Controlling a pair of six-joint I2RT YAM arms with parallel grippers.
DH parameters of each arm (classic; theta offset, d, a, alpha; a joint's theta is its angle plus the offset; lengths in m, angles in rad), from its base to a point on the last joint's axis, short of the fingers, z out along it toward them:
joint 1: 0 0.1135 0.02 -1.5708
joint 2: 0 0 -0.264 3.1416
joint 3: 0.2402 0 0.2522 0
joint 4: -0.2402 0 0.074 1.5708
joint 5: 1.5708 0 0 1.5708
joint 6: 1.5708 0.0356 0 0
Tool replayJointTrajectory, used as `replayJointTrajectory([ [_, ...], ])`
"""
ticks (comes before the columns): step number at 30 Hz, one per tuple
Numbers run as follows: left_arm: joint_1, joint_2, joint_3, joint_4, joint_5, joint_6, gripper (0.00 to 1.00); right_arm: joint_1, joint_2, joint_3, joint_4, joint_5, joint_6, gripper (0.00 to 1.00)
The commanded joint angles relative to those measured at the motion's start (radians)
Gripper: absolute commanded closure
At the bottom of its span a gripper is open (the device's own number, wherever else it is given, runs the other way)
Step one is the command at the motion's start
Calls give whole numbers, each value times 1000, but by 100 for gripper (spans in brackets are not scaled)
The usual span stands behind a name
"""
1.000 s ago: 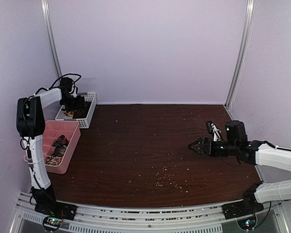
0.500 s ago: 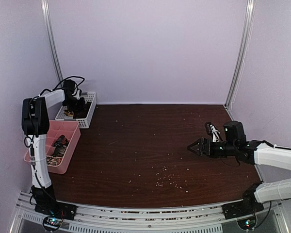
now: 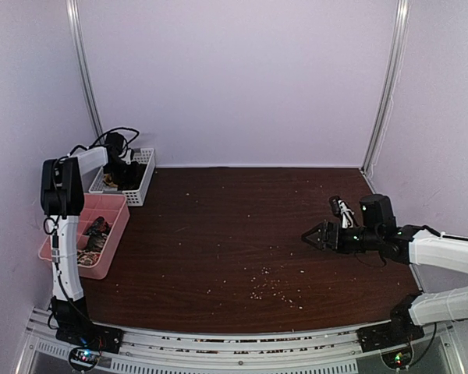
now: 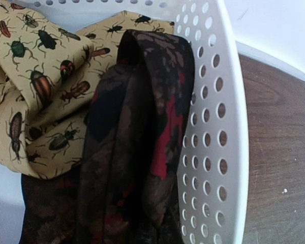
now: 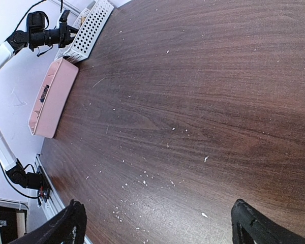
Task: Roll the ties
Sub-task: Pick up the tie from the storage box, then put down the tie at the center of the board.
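Two ties lie bunched in the white perforated basket (image 4: 218, 127): a tan one printed with beetles (image 4: 40, 86) and a dark brown one with red patches (image 4: 137, 142). A fold of the dark tie runs down to the bottom edge of the left wrist view, where my fingers are hidden. My left gripper (image 3: 127, 173) is down in the basket (image 3: 144, 183), shut on that dark tie. At the right of the table my right gripper (image 3: 310, 234) hovers open over bare wood with nothing between its fingers (image 5: 73, 223).
A pink bin (image 3: 101, 226) with dark and patterned fabric pieces in it stands just in front of the basket. Pale crumbs (image 3: 269, 290) are scattered over the dark wooden table (image 3: 234, 234). Walls close in the left, back and right.
My left gripper has closed inside the basket, and its arm has shifted slightly to the right. The right arm has hardly moved and stays open.
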Motion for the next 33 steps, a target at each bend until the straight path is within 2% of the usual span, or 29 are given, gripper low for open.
replayJointTrajectory([
  [1,-3,-139,-42,46,-5,14,100,-9,-31,11,-5,-11,11,0],
  [8,-28,-406,-66,113,87,27,100,-9,-67,0,2,-23,28,1],
  [14,-151,-538,95,61,128,71,100,-9,-95,0,12,-36,44,1],
  [18,-223,-609,166,120,220,25,100,-10,-122,-3,7,-37,46,0],
  [24,-351,-627,326,169,337,-27,100,-9,-150,-17,12,-39,54,0],
  [29,-433,-625,351,314,437,-138,100,-9,-162,-27,27,-45,66,0],
  [33,-478,-565,347,472,587,-285,100,-9,-170,-27,22,-45,62,1],
])
